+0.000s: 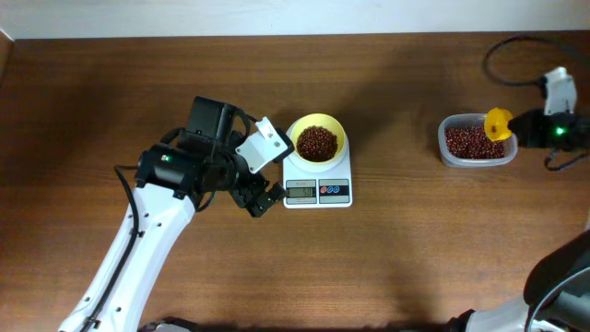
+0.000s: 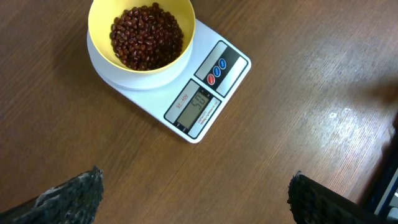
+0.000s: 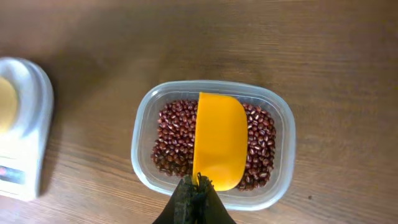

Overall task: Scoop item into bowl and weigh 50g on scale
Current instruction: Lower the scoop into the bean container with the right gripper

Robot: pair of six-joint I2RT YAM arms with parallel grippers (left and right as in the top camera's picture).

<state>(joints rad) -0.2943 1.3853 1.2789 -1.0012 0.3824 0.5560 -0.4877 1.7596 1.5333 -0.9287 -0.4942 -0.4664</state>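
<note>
jaws of the left gripper (image 2: 196, 202) stand spread wide with nothing between them, hovering over bare table (image 1: 415, 258) just left and near of the scale (image 2: 233, 68), touching nothing. jaws of the right gripper (image 3: 198, 199) are pressed together on the handle of the yellow scoop (image 3: 219, 140).

the beans (image 2: 147, 36) fill the pale yellow bowl (image 2: 96, 31) to a low heap, and none show on the table around it. the bowl sits on the far part of the scale, with the grey display (image 2: 198, 102) and the red and blue buttons on the near edge. the digits look close to fifty, but i cannot read them surely.

well apart to the right, the clear container (image 3: 283, 124) holds more beans under the scoop, which is held above them, its showing face bare.

the step in hand seems to be putting the scoop back at the bean container. to do it well, the left gripper should keep off the scale, since any press would falsify the reading. the right arm should lower the scoop gently into the container before letting go.
</note>
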